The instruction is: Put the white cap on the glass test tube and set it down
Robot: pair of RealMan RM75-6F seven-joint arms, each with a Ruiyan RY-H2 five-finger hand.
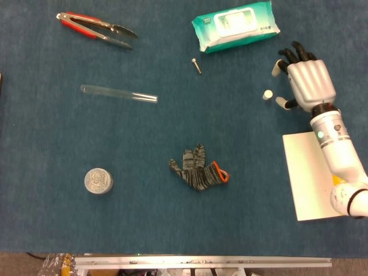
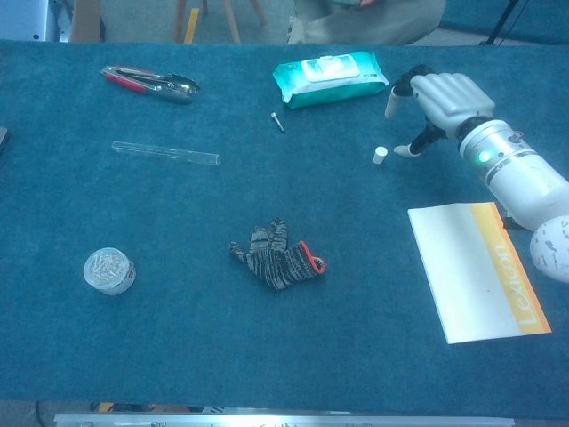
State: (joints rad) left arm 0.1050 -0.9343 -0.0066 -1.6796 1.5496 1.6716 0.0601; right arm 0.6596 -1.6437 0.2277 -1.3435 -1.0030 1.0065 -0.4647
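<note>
The glass test tube [image 1: 119,94] [image 2: 165,153] lies flat on the blue cloth at the left, far from any hand. The small white cap [image 1: 267,94] [image 2: 380,155] sits alone on the cloth at the right. My right hand [image 1: 307,80] [image 2: 444,96] hovers just right of the cap, palm down, fingers apart and holding nothing; its thumb tip is a short gap from the cap. My left hand appears in neither view.
A green wipes pack [image 1: 236,24] lies behind the cap, with a small screw [image 1: 196,65] to its left. Red-handled tongs [image 1: 95,26] are at the far left. A grey glove [image 1: 198,169], a round clear plastic tub of small white sticks and a white booklet [image 1: 310,172] lie nearer.
</note>
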